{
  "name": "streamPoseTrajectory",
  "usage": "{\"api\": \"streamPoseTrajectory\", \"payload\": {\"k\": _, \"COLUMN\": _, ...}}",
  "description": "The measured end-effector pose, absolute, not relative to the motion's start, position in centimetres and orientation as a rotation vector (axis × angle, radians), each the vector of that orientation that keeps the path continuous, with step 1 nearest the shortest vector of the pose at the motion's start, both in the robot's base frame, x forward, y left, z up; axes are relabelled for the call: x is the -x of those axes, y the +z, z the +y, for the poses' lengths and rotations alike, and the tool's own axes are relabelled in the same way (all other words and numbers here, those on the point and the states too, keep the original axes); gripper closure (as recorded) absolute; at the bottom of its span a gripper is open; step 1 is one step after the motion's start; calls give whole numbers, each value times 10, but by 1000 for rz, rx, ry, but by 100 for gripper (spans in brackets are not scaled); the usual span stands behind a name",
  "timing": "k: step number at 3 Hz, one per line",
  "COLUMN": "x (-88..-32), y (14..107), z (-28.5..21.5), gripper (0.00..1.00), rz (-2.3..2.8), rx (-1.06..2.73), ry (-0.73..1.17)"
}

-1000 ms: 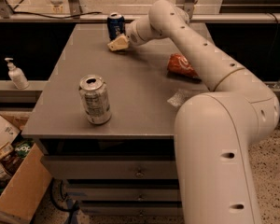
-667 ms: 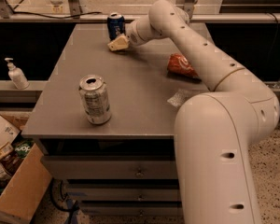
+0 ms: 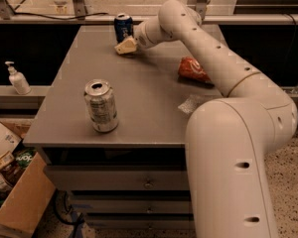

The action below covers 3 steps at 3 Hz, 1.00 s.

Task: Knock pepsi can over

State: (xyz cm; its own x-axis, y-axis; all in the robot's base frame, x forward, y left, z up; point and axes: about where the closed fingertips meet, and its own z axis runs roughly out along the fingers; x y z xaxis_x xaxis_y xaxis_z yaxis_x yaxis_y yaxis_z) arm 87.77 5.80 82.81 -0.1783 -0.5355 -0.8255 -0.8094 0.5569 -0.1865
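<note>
At the far end of the desk (image 3: 154,118), the pincer (image 3: 126,46) sits low, just in front of and beside the pepsi can (image 3: 123,27), which stands upright near the back edge. A push landing this low might only slide the can, and so near that edge it could be shoved off the desk rather than tipped. How wide the pincer is I cannot tell; nothing shows in its grip, and whether it touches the can is unclear. Farther out, a red-orange can (image 3: 193,69) lies beside the arm, and a silver-grey can (image 3: 101,106) stands upright near the front
</note>
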Motion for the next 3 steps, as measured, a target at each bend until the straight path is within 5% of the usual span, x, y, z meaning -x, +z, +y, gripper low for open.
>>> {"api": "streamPoseTrajectory", "payload": {"k": 1, "x": -878, "y": 829, "z": 58, "gripper": 13, "rz": 1854, "rx": 1099, "ry": 367}}
{"api": "streamPoseTrajectory", "payload": {"k": 2, "x": -878, "y": 829, "z": 58, "gripper": 0, "rz": 1854, "rx": 1099, "ry": 367}}
{"api": "streamPoseTrajectory", "payload": {"k": 3, "x": -878, "y": 829, "z": 58, "gripper": 0, "rz": 1854, "rx": 1099, "ry": 367}}
